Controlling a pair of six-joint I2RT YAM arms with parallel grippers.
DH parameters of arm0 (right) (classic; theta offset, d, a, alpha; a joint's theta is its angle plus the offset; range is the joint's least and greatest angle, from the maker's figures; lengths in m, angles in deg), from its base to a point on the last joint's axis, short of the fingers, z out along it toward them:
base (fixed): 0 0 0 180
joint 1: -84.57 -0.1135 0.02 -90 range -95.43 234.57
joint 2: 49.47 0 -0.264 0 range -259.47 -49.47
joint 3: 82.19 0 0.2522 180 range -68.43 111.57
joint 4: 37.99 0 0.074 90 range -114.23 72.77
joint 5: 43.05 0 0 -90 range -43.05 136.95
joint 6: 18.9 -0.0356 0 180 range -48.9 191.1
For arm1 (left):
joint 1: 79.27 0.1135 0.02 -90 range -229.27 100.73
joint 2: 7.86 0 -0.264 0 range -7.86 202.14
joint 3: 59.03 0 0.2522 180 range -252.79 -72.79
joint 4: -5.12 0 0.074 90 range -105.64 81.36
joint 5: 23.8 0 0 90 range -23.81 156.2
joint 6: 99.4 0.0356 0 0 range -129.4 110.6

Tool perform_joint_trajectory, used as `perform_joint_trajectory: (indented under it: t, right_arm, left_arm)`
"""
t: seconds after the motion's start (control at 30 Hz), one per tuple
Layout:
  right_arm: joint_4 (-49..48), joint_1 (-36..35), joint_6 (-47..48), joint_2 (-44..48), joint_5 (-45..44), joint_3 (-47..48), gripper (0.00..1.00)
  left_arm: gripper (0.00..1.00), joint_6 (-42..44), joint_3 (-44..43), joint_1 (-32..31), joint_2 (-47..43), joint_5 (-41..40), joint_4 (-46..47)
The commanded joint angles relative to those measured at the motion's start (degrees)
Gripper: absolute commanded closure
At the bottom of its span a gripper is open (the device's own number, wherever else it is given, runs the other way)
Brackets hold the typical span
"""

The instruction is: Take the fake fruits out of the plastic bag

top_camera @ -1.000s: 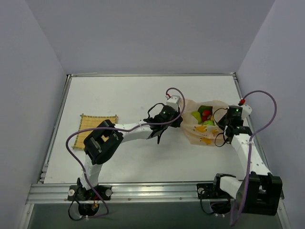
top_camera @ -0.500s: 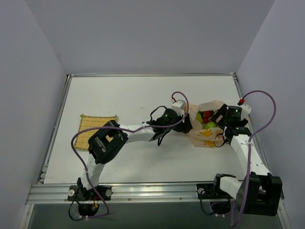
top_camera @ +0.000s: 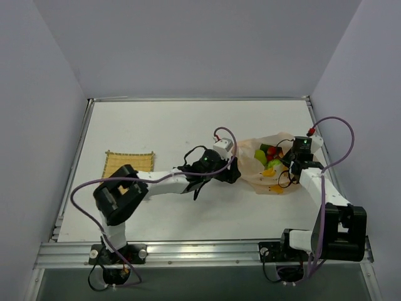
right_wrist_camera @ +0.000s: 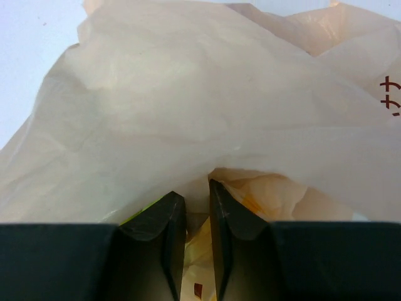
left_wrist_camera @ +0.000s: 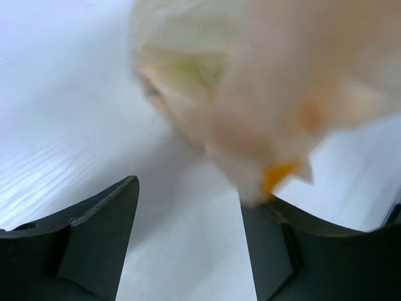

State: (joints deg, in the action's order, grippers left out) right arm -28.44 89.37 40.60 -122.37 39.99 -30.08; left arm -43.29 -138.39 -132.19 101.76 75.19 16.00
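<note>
the plastic bag [right_wrist_camera: 188,94] is pinched by the right gripper [right_wrist_camera: 195,188]; the left gripper [left_wrist_camera: 188,194] is spread beside it. next, the mouth must be folded shut over the fake fruits [top_camera: 266,155].

the top camera looks down from above and behind the arm bases [top_camera: 116,254] at 6 o'clock, far enough to take in the whole table [top_camera: 156,125], with the plastic bag [top_camera: 272,184] toward 3 o'clock. the left wrist camera skims low over the table, the bag a near blur at 1 o'clock; the right wrist camera sits closer, the bag filling its frame. all three share the bag.
</note>
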Motion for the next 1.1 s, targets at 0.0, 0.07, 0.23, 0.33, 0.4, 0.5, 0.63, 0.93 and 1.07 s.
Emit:
perform_joint_trajectory:
  t: [0.0,0.07,0.23,0.33,0.4,0.5,0.63,0.93,1.07]
  right_arm:
    - [-2.1,-0.3,-0.6,2.2,0.5,0.6,0.85]
    - [-2.2,-0.4,-0.8,2.7,0.5,0.4,0.9]
    - [-2.5,-0.8,-1.0,2.8,0.1,0.1,0.99]
    - [-2.7,-0.9,-1.2,3.1,0.6,0.0,1.0]
    - [-2.7,-0.8,-1.3,3.5,0.5,0.0,1.0]
    - [-3.1,-0.8,-1.6,3.9,1.2,-0.4,1.0]
    - [-3.2,-0.8,-1.7,5.0,2.1,-0.8,1.0]
    - [-3.2,-0.4,-1.8,7.3,4.0,-2.4,1.0]
    - [-3.2,-0.4,-1.8,8.0,4.2,-3.5,1.0]
  left_arm:
    - [0.37,3.2,1.8,-1.5,-15.6,-7.7,-3.3]
    - [0.37,4.0,2.4,-4.4,-21.8,-10.3,-9.7]
    - [0.42,5.1,-2.6,-11.3,-26.0,-13.5,-18.0]
    - [0.46,8.2,-8.3,-15.4,-21.9,-15.3,-22.2]
    - [0.42,10.7,-15.7,-17.3,-18.5,-19.0,-26.6]
    - [0.33,11.7,-24.6,-16.6,-9.6,-26.6,-33.4]
    - [0.29,12.1,-32.8,-14.1,-2.0,-33.7,-38.9]
    - [0.27,9.9,-44.2,-6.6,11.7,-32.7,-41.7]
    - [0.25,9.5,-49.5,-4.3,18.0,-29.1,-42.7]
